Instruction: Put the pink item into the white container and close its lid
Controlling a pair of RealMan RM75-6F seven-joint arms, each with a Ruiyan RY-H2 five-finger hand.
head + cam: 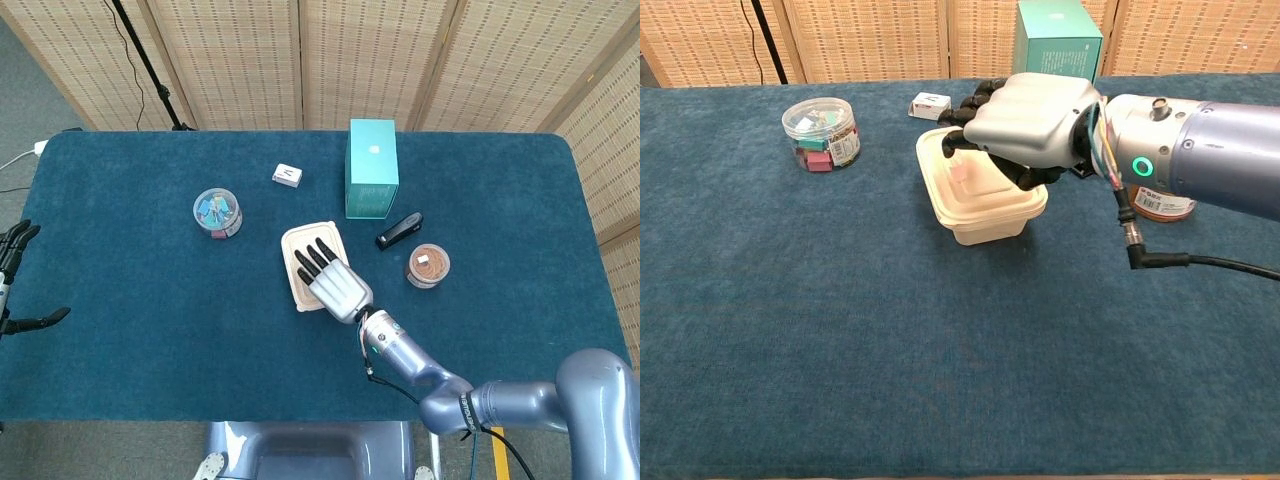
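Cream-white lidded container (980,200) sits mid-desk (840,330), the right robot hand (1032,120) palm-down with fingers hovering above its lid, while the left robot hand (15,262) hangs empty, fingers apart, off the desk's left edge.

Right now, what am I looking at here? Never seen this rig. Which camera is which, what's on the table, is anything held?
It is a two-armed robot with humanlike hands at a blue table. One picture looks down from its head, the other forward from its chest. The right hand hovers above the lid of the white container; it holds nothing. The left hand waits open at the table's edge. Also there: a clear jar of coloured bits, a teal box, a black stapler, a brown-filled tub, a small white box.
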